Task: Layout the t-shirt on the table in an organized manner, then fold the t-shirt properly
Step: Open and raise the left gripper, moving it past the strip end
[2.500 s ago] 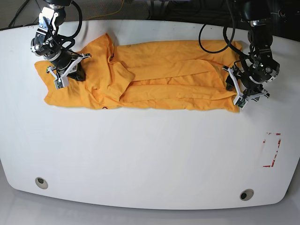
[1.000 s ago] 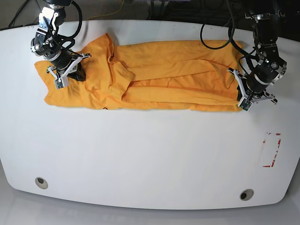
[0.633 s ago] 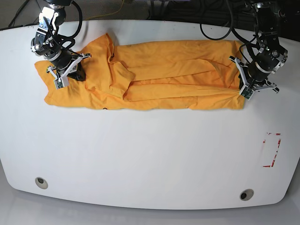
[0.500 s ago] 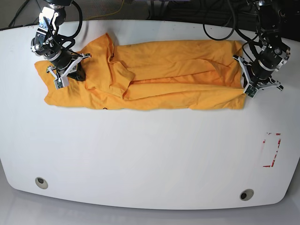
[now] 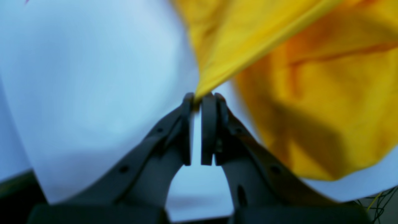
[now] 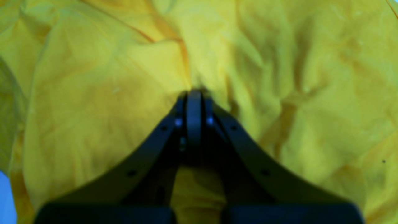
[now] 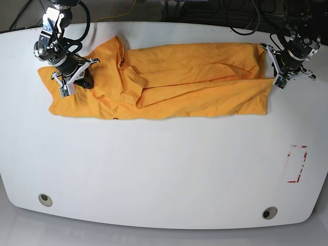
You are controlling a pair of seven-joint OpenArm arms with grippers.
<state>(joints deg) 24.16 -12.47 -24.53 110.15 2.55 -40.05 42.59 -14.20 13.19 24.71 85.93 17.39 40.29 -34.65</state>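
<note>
T-shirt [image 7: 169,82] lies crumpled along the far part of the white tabletop [image 7: 164,174], stretched between both arms. Left end effector [image 5: 198,100] clamped on a pinched edge of the fabric, pulled taut toward it. Right end effector [image 6: 194,93] clamped into wrinkled cloth at the opposite end, fabric all around its tips

Both your arms are black, jointed metal with black cables looping off the upper links. Left gripper [image 7: 279,82] and right gripper [image 7: 64,88] each show white brackets around a dark body in the base view. Up close, the left gripper [image 5: 200,99] and right gripper [image 6: 194,93] have dark grey curved fingers, flat-tipped, with small round screw holes along each side.
</note>
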